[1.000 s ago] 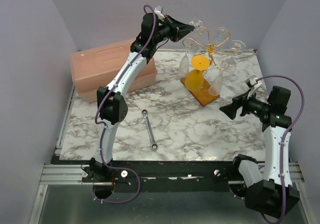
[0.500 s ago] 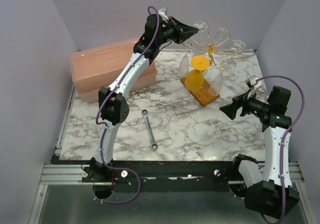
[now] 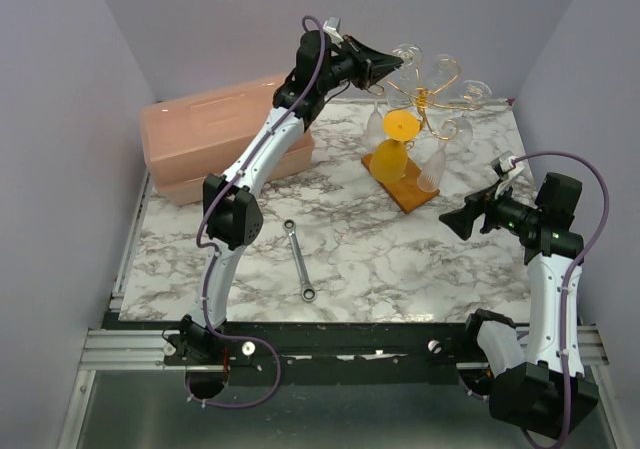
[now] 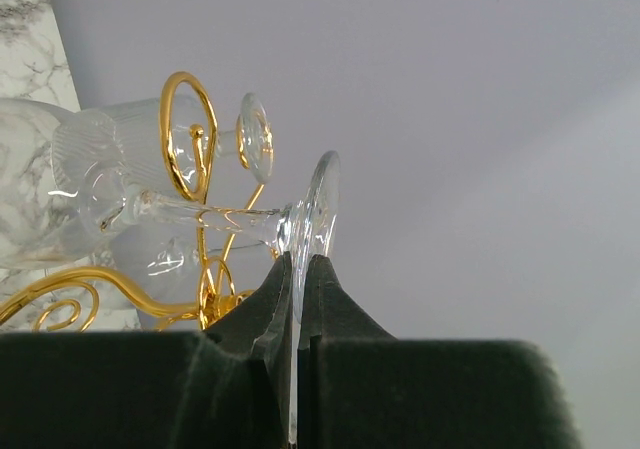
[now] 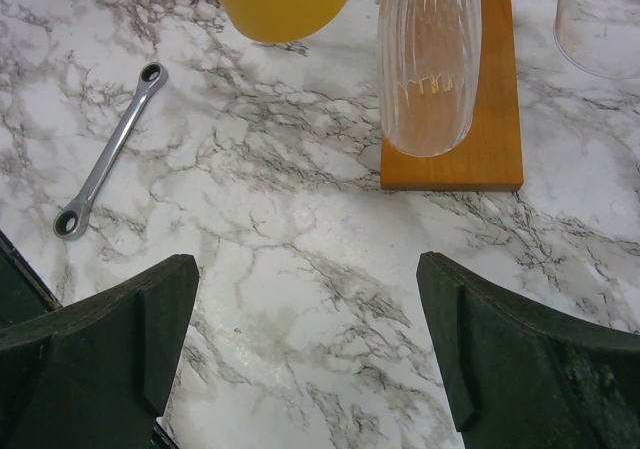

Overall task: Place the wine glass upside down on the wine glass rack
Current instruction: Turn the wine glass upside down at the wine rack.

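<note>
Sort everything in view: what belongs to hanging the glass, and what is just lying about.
For the job: wine glass, pinched at its foot by the left gripper; wine glass rack.
Lying about: wrench; pink plastic box.

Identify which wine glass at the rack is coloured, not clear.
The orange glass hanging over the rack's wooden base; every other glass in view is clear.
</note>
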`<action>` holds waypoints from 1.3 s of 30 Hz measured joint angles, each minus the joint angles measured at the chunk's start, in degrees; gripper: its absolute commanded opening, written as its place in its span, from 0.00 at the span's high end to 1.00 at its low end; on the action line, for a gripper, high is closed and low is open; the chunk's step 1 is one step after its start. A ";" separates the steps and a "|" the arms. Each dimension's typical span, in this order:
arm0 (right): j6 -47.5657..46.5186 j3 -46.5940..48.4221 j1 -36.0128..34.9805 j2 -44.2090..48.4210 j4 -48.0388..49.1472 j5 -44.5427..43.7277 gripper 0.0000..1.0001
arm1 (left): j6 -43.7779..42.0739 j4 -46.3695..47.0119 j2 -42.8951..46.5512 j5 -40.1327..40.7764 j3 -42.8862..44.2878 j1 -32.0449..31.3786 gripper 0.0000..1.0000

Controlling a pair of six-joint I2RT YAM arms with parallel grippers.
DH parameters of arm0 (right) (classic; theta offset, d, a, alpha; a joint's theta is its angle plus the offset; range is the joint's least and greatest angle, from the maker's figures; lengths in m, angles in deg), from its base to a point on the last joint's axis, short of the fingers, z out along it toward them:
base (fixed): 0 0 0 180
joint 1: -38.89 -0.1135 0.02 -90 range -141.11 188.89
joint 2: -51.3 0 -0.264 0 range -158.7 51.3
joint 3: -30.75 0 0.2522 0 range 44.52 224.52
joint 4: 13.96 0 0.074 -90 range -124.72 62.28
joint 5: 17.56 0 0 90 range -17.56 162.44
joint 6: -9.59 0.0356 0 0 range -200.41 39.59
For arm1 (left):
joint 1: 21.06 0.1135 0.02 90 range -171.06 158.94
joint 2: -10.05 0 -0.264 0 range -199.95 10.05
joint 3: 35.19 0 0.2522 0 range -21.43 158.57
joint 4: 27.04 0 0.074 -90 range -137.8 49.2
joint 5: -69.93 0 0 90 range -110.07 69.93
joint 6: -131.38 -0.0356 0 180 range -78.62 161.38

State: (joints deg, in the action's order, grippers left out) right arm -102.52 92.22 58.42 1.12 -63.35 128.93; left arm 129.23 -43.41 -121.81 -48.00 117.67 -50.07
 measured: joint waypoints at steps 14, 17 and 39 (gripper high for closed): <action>0.00 0.00 0.00 0.00 0.00 0.00 0.00 | 0.52 0.72 -1.46 2.78 1.79 -0.37 1.00; 0.00 0.00 0.00 0.00 0.00 0.00 0.00 | 0.74 1.05 -1.46 3.17 1.79 -0.48 1.00; -0.07 0.00 0.00 0.00 -0.02 0.76 0.00 | 1.42 3.04 -1.46 11.63 1.79 -1.97 1.00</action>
State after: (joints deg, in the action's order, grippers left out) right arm -102.58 92.22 58.42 1.12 -63.38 129.69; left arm 130.65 -40.38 -123.27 -36.37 119.47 -52.04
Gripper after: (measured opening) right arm 0.996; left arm 0.045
